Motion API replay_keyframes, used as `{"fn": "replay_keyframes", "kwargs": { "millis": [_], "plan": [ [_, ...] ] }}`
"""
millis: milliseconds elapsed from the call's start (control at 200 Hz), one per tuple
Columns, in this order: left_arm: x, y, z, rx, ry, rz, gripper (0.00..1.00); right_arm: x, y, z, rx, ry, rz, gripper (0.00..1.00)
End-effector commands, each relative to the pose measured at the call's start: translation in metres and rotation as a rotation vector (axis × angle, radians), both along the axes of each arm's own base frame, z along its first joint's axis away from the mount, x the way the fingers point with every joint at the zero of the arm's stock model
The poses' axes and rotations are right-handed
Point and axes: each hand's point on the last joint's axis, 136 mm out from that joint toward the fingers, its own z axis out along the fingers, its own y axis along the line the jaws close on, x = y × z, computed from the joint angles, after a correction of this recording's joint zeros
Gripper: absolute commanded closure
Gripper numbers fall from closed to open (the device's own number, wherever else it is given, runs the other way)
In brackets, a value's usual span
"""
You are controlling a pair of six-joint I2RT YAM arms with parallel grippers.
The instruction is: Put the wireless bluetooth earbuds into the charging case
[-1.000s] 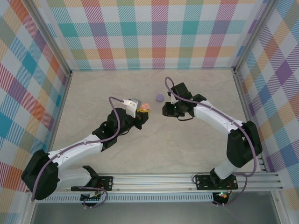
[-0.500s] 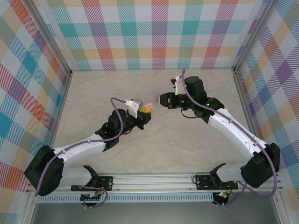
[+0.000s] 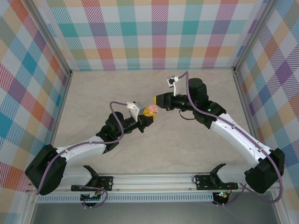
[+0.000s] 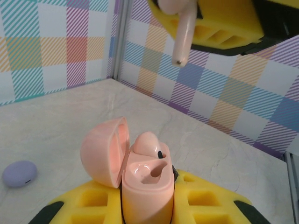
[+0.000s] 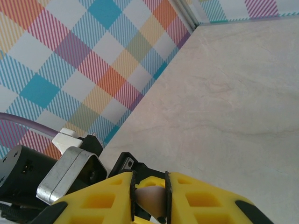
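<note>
My left gripper [image 4: 147, 198] is shut on a pink charging case [image 4: 147, 186], held upright with its lid [image 4: 103, 151] hinged open to the left. One pink earbud [image 4: 148, 142] sits in the far slot; the near slot is bare. My right gripper [image 5: 150, 196] is shut on a second pink earbud [image 5: 150, 199]. In the left wrist view that earbud [image 4: 183, 35] hangs stem-down above and to the right of the case, not touching it. From above, the right gripper [image 3: 156, 100] hovers just over the case [image 3: 150, 110] and the left gripper [image 3: 148, 116].
A small purple round piece [image 4: 19, 173] lies on the marble tabletop [image 3: 187, 144] behind the case. Checked walls [image 3: 154, 32] with metal posts close in the table on three sides. The left wrist's metal bracket [image 5: 70, 172] sits close under my right gripper.
My right arm has swung up and to the left with the earbud, ending over the case. My left gripper has shifted slightly right with the open case.
</note>
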Motion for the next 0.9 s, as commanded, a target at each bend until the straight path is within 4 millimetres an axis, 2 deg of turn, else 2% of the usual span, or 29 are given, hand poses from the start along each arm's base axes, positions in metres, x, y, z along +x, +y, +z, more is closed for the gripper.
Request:
{"fn": "replay_keyframes", "kwargs": {
  "millis": [0,315,895],
  "plan": [
    [-0.01,-0.008,0.025,-0.056,-0.074,-0.062,0.84,-0.01,0.005,0.017,0.03,-0.088,0.049,0.75],
    [-0.011,-0.006,0.046,-0.107,-0.072,-0.055,0.84,-0.013,0.01,0.013,0.011,-0.096,0.067,0.74],
    [-0.012,0.002,0.058,-0.116,-0.09,-0.022,0.84,-0.019,0.018,0.004,-0.025,-0.078,0.106,0.73]
  ]
}}
